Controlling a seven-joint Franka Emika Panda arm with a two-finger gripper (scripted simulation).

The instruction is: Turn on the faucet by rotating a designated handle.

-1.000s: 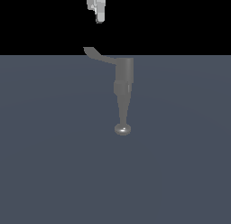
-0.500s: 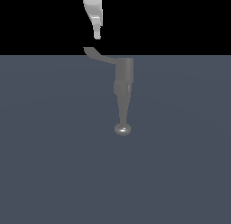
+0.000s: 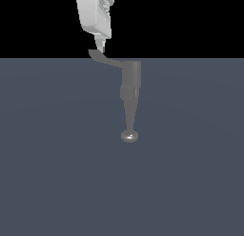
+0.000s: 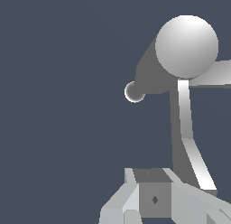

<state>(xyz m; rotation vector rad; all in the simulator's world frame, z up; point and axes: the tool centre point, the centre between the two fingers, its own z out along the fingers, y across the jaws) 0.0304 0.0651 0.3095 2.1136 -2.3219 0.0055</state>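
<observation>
Grey floor (image 3: 57, 173) underlies faucet (image 3: 130, 87); only exterior view shows knob (image 3: 129, 136) below handle (image 3: 102, 58).

You have one faucet (image 3: 130, 94) in the frame's centre, carrying one handle (image 3: 102, 58) at upper centre and one rounded spout knob (image 3: 129, 136). One gripper (image 3: 99, 44) appears at the top. One grey floor surface (image 3: 47, 159) fills the lower frame.
</observation>
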